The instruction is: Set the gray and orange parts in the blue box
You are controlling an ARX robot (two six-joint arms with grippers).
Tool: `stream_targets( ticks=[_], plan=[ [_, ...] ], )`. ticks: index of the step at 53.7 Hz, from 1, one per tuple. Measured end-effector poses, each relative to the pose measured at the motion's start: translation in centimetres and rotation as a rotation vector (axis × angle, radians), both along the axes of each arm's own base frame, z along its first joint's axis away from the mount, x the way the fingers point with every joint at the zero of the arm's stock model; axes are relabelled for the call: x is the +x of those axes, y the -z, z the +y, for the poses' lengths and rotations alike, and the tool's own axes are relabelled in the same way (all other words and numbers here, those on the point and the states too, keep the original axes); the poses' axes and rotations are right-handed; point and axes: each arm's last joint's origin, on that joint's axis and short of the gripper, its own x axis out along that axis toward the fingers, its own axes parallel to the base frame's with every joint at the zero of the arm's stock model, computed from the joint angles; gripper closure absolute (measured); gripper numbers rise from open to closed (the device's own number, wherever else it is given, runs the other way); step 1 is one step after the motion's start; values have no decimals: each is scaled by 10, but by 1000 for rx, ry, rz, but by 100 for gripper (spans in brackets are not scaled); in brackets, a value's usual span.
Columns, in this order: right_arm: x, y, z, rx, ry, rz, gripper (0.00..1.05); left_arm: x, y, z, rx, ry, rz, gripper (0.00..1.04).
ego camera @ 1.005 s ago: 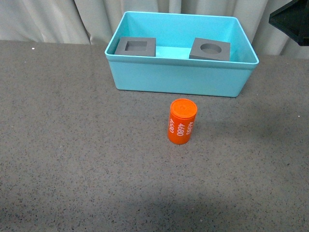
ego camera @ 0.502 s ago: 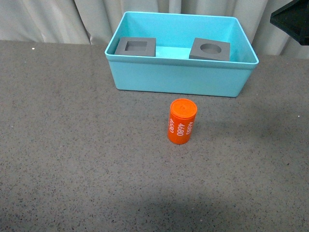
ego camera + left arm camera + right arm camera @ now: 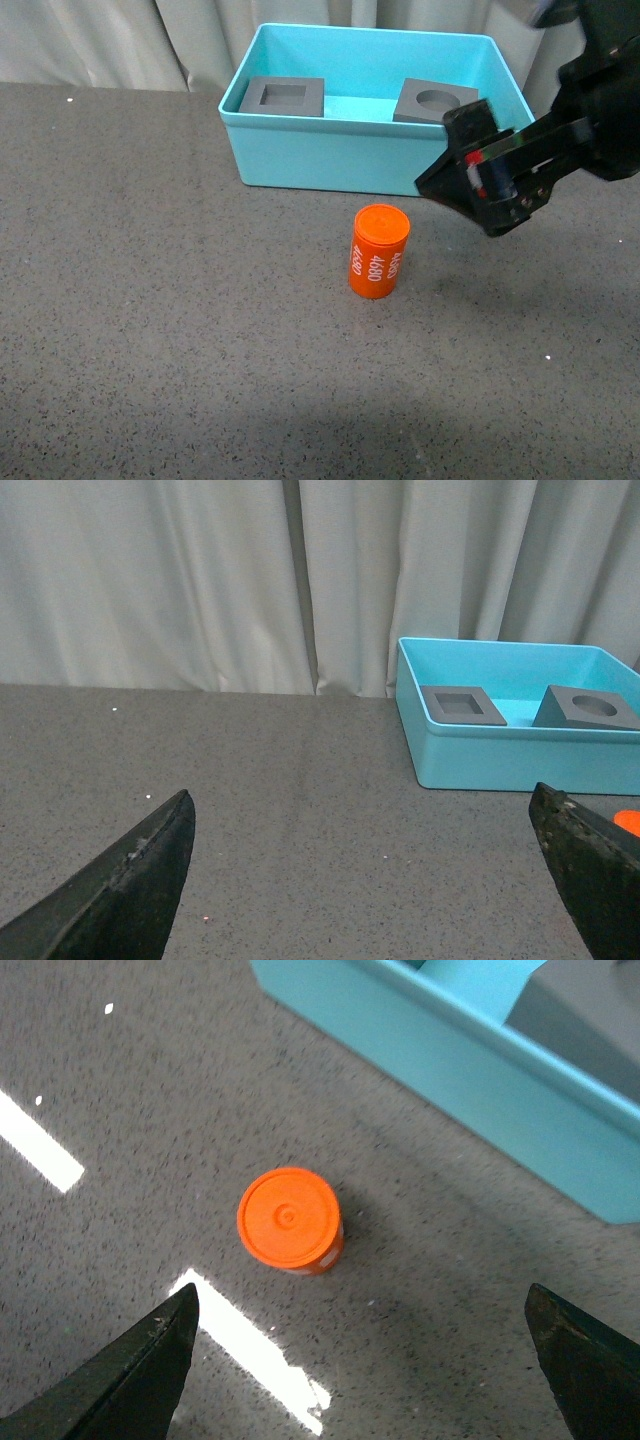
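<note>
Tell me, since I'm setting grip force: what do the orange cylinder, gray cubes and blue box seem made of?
Orange cylinder: likely hard plastic, smooth, faint molded rings on its cap. Gray cubes: matte, no glare; plastic or dense foam, unclear. Blue box: probably molded plastic, even colour, smooth rimmed walls.

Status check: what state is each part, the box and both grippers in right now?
Blue box: upright, open-topped.
Orange cylinder: upright on table, outside box.
Square-recess cube: inside box.
Round-recess cube: inside box.
Right gripper: open, empty.
Left gripper: open, empty.
</note>
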Motion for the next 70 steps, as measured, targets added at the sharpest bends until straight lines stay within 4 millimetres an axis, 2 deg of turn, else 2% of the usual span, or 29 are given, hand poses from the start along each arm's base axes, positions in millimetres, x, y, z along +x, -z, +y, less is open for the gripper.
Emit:
stream_targets(
  ticks=[7,24,27,31,41,51,54,59,65,68,70],
  plan=[
    [7,8,13,-52,-49,51,10,0,0,0,0,0,0,7],
    [40,37,56,-130,-124,147,10,0,0,0,1,0,0,7],
    [44,41,60,-173,-120,163,16,0,0,0,1,0,0,7],
    [47,48,65,-223,-118,198,31,0,0,0,1,0,0,7],
    [52,53,68,-254,-129,214,58,0,0,0,1,0,0,7],
    [55,50,68,-239,-129,197,61,0,0,0,1,0,0,7],
    [56,41,67,-206,-132,183,61,0,0,0,1,0,0,7],
    [57,13,63,-159,-118,122,61,0,0,0,1,0,0,7],
    [69,-42,55,-95,-72,-4,61,0,0,0,1,0,0,7],
    [75,-64,52,-67,-52,-53,61,0,0,0,1,0,0,7],
    [84,-87,48,-37,-28,-108,61,0,0,0,1,0,0,7]
  ],
)
